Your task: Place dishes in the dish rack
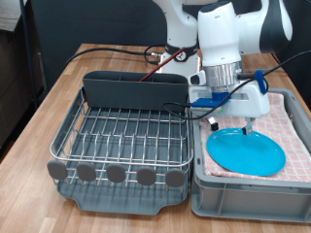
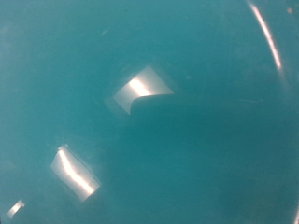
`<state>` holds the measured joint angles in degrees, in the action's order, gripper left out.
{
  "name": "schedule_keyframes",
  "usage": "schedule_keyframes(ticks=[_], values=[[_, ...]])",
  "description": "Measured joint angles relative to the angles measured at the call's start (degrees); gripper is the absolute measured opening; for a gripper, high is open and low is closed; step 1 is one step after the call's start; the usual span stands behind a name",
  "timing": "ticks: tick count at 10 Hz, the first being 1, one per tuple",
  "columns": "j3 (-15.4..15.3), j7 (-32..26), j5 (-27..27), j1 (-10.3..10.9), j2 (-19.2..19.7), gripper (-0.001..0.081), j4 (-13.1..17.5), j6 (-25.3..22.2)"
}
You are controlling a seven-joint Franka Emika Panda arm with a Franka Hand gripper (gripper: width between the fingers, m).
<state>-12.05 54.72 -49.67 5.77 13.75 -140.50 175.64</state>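
The blue plate [image 1: 245, 151] is what we're on right now, lying flat on the pink checked cloth [image 1: 292, 121] that lines the grey bin [image 1: 243, 199] at the exterior view's right. The gripper [image 1: 229, 118] hangs right over the plate's far edge, low and close, with the arm [image 1: 228, 34] rising straight above it. Are the fingers spread or pressed together? They're spread wide; in the exterior view the tips stand well apart below the hand's white housing and blue fittings, and cloth and plate show between them. The wrist view gives us only the plate's [image 2: 187, 140] glossy blue surface, filling the picture with a few bright glints, and no fingers show in it at all, so we're very near that surface, perhaps nearly touching, though the view is too close to be sure.

Moving outward, the dish rack [image 1: 121, 136] sits just beside the bin at the exterior view's left, its wire grid bare and its cutlery bin [image 1: 136, 89] standing at the back. No dish is in it that we can see. We read this as the reach for the plate, the pick not yet made. A flat plate on soft cloth gives little to grab, so a grip would have to take the rim.
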Motion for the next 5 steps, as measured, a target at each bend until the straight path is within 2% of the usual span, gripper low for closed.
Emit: schedule_keyframes(ticks=[5], values=[[-3.4, -4.0, -3.9, -3.0, 1.4, 0.0802, 1.6, 0.8]])
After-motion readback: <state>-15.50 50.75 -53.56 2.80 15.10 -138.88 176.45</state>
